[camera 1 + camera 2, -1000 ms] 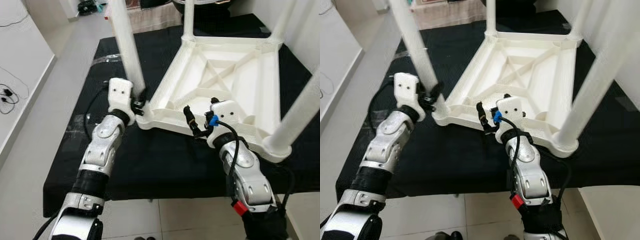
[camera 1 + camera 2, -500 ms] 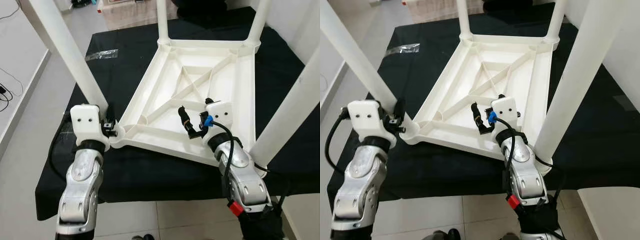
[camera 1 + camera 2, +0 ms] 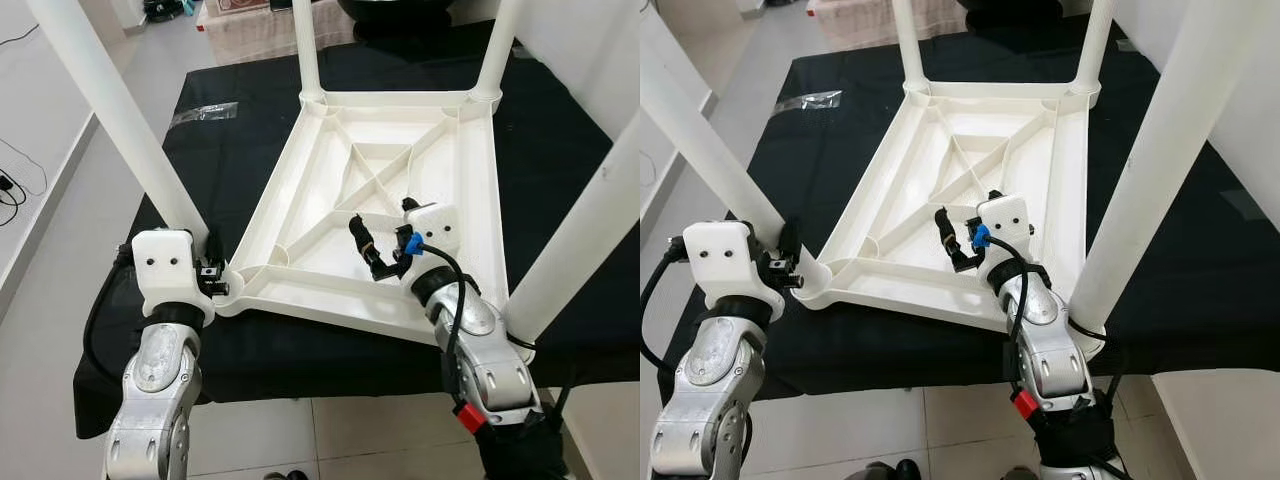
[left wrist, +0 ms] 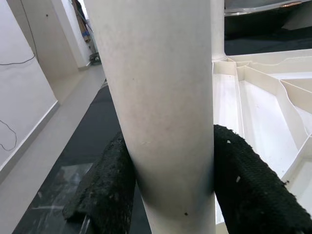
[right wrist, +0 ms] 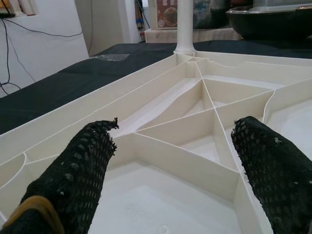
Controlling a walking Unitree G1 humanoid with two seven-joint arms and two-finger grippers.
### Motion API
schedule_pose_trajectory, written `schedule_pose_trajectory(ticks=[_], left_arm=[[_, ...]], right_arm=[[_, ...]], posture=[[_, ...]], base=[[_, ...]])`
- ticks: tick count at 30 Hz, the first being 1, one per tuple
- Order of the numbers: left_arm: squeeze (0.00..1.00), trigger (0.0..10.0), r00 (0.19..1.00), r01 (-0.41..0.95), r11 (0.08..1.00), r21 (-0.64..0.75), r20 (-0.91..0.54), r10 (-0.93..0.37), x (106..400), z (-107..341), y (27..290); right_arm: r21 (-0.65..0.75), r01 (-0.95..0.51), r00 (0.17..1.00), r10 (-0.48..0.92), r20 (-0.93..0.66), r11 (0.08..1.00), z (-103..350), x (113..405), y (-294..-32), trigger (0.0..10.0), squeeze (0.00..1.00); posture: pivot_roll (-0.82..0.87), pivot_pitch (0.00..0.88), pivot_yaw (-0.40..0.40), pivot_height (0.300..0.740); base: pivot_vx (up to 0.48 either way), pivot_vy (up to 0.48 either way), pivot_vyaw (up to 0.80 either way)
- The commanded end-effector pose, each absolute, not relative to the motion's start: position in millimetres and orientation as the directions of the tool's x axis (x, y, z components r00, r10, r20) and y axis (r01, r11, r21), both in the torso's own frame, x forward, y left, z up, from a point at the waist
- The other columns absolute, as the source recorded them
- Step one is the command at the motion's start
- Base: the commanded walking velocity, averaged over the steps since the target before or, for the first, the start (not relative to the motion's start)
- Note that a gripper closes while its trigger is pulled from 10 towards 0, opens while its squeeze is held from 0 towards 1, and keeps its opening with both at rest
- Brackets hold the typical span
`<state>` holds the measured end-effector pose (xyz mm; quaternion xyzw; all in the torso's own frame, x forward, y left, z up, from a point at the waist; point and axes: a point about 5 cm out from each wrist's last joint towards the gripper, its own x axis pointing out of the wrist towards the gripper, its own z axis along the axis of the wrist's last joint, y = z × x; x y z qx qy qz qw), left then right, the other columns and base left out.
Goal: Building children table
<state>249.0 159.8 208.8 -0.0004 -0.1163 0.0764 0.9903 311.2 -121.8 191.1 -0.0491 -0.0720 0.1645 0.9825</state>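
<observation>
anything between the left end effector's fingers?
Yes: a white table leg, clamped between the left end effector's fingers in the left wrist view.

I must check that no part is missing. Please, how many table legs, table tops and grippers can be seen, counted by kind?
Table legs: 4
Table top, upside down: 1
Grippers: 2, left gripper, right gripper
Total: 7

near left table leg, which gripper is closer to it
Left. The left gripper is clamped around the near left leg at its base. The right gripper hangs open over the ribbed underside of the upturned table, well apart from that leg.
</observation>
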Motion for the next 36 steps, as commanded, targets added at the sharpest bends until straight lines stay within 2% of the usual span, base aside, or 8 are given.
schedule_pose_trajectory(ticks=[1,5,20,25,27,28,30,36], left_arm=[[0.0,0.0,0.935,-0.301,0.952,0.049,0.209,0.285,241.1,205.1,189.9],[0.0,0.0,0.886,-0.433,0.898,0.082,0.222,0.407,239.6,207.4,228.0],[0.0,0.0,0.807,-0.579,0.805,0.131,0.228,0.544,226.2,207.8,272.5],[0.0,0.0,0.822,-0.558,0.821,0.12,0.21,0.529,225.8,204.1,266.1],[0.0,0.0,0.858,-0.502,0.86,0.092,0.174,0.483,228.7,196.0,245.7],[0.0,0.0,0.858,-0.502,0.86,0.092,0.174,0.483,228.7,196.0,245.7],[0.0,0.0,0.886,-0.453,0.889,0.066,0.146,0.44,230.7,190.1,228.5],[0.0,0.0,0.912,-0.401,0.916,0.018,0.106,0.397,232.1,185.4,210.5]], right_arm=[[-0.115,-0.357,0.92,0.37,0.127,0.927,190.1,308.7,-113.9,10.0,0.0],[-0.111,-0.369,0.915,0.382,0.128,0.923,190.1,308.2,-112.2,10.0,0.0],[-0.108,-0.392,0.906,0.404,0.13,0.914,190.4,307.8,-109.2,10.0,0.0],[-0.108,-0.405,0.9,0.417,0.128,0.908,190.1,307.7,-106.3,10.0,0.0],[-0.108,-0.422,0.892,0.433,0.131,0.9,190.7,307.9,-103.1,10.0,0.0],[-0.108,-0.422,0.892,0.433,0.131,0.9,190.7,307.9,-103.1,10.0,0.0],[-0.108,-0.436,0.884,0.447,0.134,0.894,191.7,307.2,-101.0,10.0,0.0],[-0.097,-0.487,0.855,0.496,0.151,0.868,194.4,302.4,-96.7,10.0,0.0]], posture=[[-0.02,0.188,0.121,0.74],[-0.02,0.188,0.121,0.74],[0.0,0.191,0.114,0.74],[0.0,0.192,0.112,0.74],[0.0,0.192,0.112,0.74],[0.0,0.192,0.112,0.74],[-0.01,0.193,0.113,0.74],[-0.01,0.195,0.115,0.74]], base=[[0.0,0.0,0.0],[0.0,0.0,0.0],[0.0,0.0,0.0],[0.0,0.0,0.0],[0.0,0.0,0.0],[0.0,0.0,0.0],[0.0,0.0,0.0],[0.0,0.0,0.0]])
